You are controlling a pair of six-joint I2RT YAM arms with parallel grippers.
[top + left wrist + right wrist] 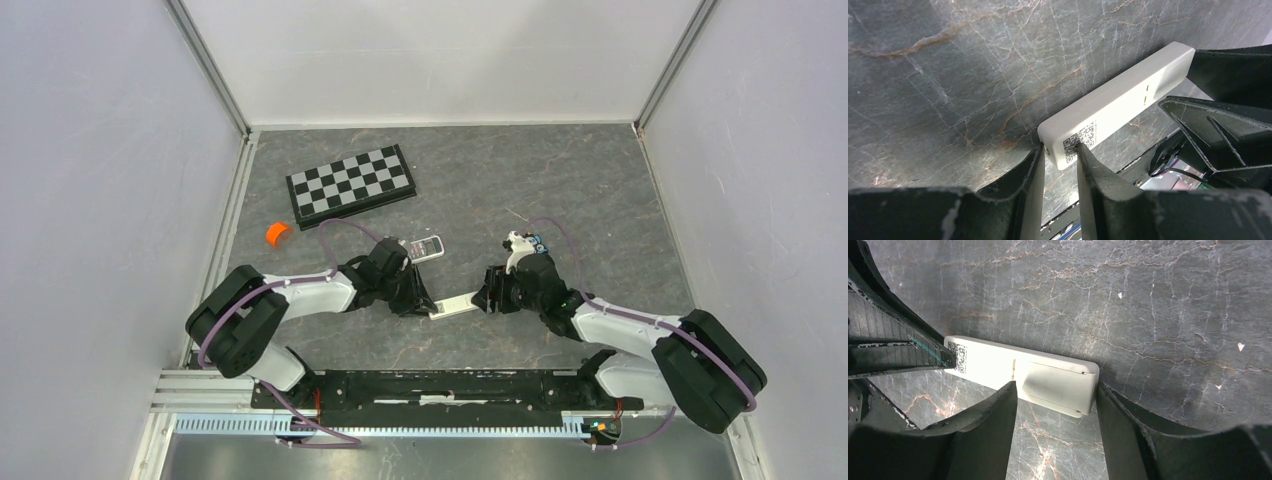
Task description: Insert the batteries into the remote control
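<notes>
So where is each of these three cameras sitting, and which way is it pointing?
Top external: fixed above and behind, looking down on the table; the left arm and right arm both show.
Left wrist: on the left arm, looking along the left fingers at the white remote's QR-code end.
Right wrist: on the right arm, looking past the right fingers at the remote's other end.
Shared: all three see the remote; the right wrist view also catches a left finger.
</notes>
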